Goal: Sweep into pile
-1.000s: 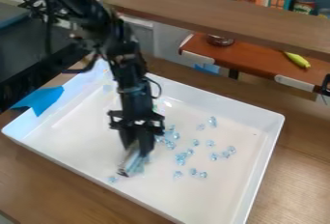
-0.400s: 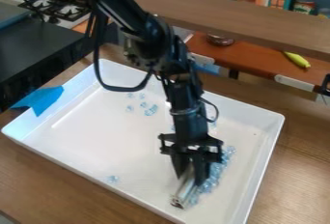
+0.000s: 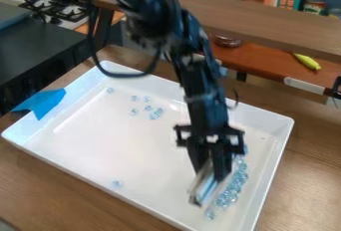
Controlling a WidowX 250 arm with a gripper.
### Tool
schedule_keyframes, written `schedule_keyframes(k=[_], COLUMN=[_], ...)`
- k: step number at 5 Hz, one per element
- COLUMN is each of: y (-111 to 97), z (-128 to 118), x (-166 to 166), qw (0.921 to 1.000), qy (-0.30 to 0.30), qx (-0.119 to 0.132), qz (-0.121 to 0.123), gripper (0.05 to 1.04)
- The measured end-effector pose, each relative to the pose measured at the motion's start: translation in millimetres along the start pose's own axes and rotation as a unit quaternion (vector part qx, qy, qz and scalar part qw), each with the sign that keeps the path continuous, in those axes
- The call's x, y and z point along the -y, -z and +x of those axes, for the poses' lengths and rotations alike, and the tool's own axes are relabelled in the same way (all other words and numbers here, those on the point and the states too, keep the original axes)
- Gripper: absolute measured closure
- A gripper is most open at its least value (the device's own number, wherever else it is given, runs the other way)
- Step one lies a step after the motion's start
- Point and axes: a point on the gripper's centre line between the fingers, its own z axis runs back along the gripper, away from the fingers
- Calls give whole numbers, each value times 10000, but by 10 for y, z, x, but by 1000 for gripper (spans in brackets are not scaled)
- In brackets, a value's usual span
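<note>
The gripper [image 3: 212, 173] hangs low over the right part of the white tray [image 3: 120, 148], shut on a flat, light-coloured sweeping tool [image 3: 205, 187] with a blue stripe, tilted down to the tray floor. Along the tool's right side lies a slanting band of clear blue pieces [image 3: 231, 191], between the tool and the tray's right wall. Several loose pieces [image 3: 148, 108] are scattered in the tray's upper left part. One small cluster [image 3: 117, 183] sits near the front left wall.
Blue tape [image 3: 44, 103] covers part of the tray's left rim. Behind the tray, a wooden shelf [image 3: 266, 23] crosses above a reddish-brown counter [image 3: 266, 65] with a yellow toy [image 3: 307, 61]. A dark stove [image 3: 40, 41] stands at the upper left.
The gripper and tool first swept right across the tray, gathering scattered pieces into a band. Since then they have shifted a little farther right and up, with the band moved closer to the right wall.
</note>
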Motion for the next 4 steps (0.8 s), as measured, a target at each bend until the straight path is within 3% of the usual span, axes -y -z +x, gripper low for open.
schedule_keyframes(k=[2, 3, 4], y=[-722, -1038, -1078], z=[-162, -124, -81], x=[-712, -1087, -1629], qw=[9990, 9982, 9953], qy=[-345, -457, -863], qx=[195, 390, 425], qz=[-207, -13, 122], gripper=[701, 701, 701])
